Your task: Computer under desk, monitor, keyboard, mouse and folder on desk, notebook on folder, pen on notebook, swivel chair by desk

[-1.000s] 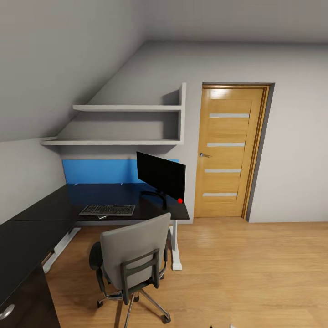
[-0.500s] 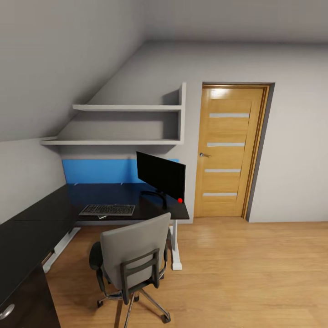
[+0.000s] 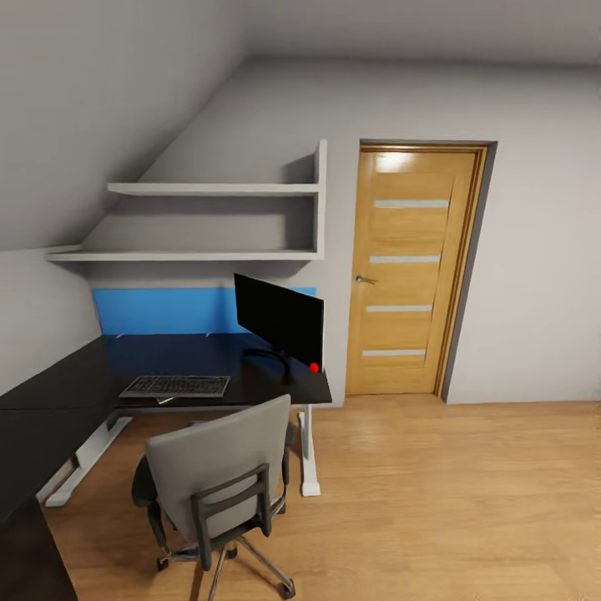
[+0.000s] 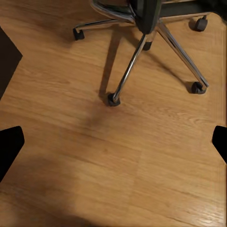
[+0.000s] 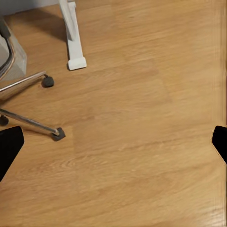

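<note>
Both sets of jaws are spread wide above bare wooden floor (image 4: 118,161). On the counter (image 3: 50,392) the keyboard (image 3: 175,386) lies left of the monitor (image 3: 280,319); the swivel chair (image 3: 217,467) stands just before it.

The room is evenly and softly lit, with no harsh glare. The brightest spot is a pale sheen at the top of the wooden door (image 3: 413,267), as if light falls from above. Under the wall shelves (image 3: 213,221) lie soft grey shadows. The monitor (image 3: 279,320) front is flat black, reflecting nothing, a red light glowing at its lower corner. Beneath the swivel chair (image 3: 215,484) a faint blurred shadow spreads over the floor (image 4: 118,161). Everything looks sharp, though the far walls are slightly grainy.
</note>
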{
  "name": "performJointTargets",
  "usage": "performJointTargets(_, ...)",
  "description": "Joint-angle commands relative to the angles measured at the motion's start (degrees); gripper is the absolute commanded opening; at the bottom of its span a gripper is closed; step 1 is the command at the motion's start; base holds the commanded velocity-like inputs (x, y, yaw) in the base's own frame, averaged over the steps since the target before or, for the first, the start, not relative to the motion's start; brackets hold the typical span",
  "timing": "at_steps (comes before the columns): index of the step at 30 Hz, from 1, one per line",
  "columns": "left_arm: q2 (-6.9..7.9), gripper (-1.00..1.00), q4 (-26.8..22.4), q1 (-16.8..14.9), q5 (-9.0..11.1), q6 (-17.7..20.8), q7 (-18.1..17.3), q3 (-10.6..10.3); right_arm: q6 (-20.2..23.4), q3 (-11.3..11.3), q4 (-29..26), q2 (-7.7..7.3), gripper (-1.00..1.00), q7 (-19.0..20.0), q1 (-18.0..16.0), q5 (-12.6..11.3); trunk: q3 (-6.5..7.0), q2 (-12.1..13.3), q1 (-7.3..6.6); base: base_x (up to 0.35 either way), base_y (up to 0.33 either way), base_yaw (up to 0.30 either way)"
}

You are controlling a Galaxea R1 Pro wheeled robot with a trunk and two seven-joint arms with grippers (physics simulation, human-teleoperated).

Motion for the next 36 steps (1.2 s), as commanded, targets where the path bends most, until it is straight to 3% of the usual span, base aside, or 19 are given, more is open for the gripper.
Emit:
performJointTargets(1,0.00,1.00,0.04,0.00,0.31,-0.27,0.03,0.02,-0.88,0.23,0.09,-0.05,1.00,-0.04,-0.04,-0.39,-0.17,-0.08,0.04,0.023,-0.038,-0.107)
performJointTargets(13,0.00,1.00,0.06,0.01,0.28,-0.40,0.02,-0.01,-1.55,0.15,0.14,-0.10,1.00,-0.04,-0.04,-0.47,-0.91,-0.08,0.04,0.019,-0.006,-0.200)
performJointTargets(21,0.02,1.00,0.08,-0.01,0.29,-0.37,-0.05,-0.02,-1.75,0.14,0.14,-0.17,1.00,-0.02,-0.04,-0.51,-0.93,-0.08,0.04,0.208,0.000,-0.289)
performJointTargets(36,0.04,1.00,0.08,0.00,0.31,-0.38,-0.25,-0.02,-1.78,0.14,0.14,-0.43,1.00,0.66,-0.04,-0.72,-0.93,-0.08,0.04,0.012,0.000,-0.297)
